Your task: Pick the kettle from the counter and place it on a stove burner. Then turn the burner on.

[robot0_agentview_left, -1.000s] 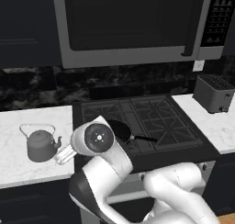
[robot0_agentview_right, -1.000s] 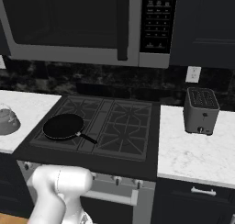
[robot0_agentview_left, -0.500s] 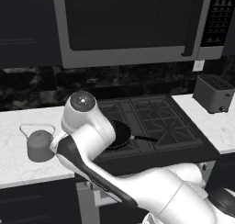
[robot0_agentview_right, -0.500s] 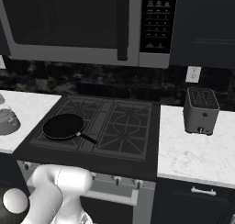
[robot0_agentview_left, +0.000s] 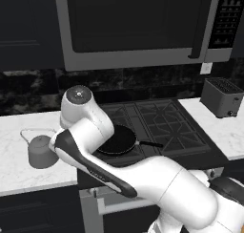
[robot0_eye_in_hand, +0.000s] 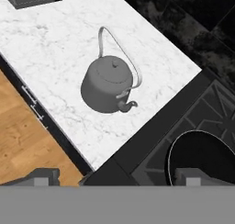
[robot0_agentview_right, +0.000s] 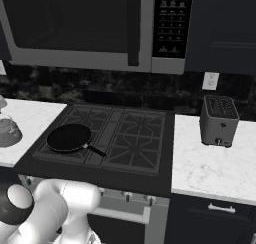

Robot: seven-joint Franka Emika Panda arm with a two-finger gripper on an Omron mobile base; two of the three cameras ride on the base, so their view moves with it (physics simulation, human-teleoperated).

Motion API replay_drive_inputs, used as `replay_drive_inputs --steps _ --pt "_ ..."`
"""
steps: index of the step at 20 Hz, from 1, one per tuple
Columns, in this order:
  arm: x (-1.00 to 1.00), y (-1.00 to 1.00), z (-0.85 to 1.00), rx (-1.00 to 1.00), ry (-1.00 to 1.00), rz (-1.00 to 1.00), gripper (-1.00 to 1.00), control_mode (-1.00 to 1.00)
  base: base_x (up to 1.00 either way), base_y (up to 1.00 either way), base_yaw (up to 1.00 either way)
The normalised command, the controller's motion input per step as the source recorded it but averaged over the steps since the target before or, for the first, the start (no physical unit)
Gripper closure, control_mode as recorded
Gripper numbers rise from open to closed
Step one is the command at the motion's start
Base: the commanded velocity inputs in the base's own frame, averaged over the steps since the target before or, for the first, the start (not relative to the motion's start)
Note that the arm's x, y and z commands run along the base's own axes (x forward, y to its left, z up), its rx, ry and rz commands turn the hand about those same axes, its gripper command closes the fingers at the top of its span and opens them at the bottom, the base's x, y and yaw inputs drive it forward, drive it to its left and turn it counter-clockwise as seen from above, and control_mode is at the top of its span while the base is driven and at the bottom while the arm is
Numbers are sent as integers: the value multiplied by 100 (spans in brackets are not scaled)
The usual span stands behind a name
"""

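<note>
- Left base view: 1 kettle (robot0_agentview_left: 42,150), upright on the white counter (robot0_agentview_left: 19,170) left of the cooktop, wire handle arched up. 1 black frying pan (robot0_agentview_left: 116,140) on the front-left stove burner (robot0_agentview_left: 125,132), handle pointing right. 1 toaster (robot0_agentview_left: 221,97) on the right counter stretch, 1 microwave (robot0_agentview_left: 138,24) overhead. Arm sweeps across the front, wrist just right of kettle, partly covering pan + cooktop's left edge. Gripper itself hidden here.
- Right base view: same 1 pan (robot0_agentview_right: 68,137), 1 toaster (robot0_agentview_right: 218,120), 1 wall outlet (robot0_agentview_right: 210,80) above it. Kettle cut off at left edge, about half visible (robot0_agentview_right: 7,132). Full 4-section grate visible here, unblocked by arm.
- Hand view: looks down on kettle (robot0_eye_in_hand: 108,84) from above; lid knob, spout aimed toward the cooktop, handle tipped back. Wood floor (robot0_eye_in_hand: 23,145) visible past counter edge (robot0_eye_in_hand: 59,126). Fingertips (robot0_eye_in_hand: 43,176) at bottom, wide apart, nothing between them; gripper (robot0_eye_in_hand: 114,178) well apart from kettle, which sits above the gap's middle, slightly toward left tip. Pan rim by the other tip.
</note>
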Motion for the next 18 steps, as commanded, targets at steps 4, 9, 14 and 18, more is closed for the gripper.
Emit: replay_drive_inputs --steps 4,9,14,18 --pt "52 33 -6 0 0 0 -100 -100 0 0 0" --pt "54 50 -9 -6 1 0 -100 -100 0 0 0" --pt "47 42 -29 -19 3 0 -100 -100 0 0 0" --pt "48 27 -29 -20 2 0 -100 -100 0 0 0"
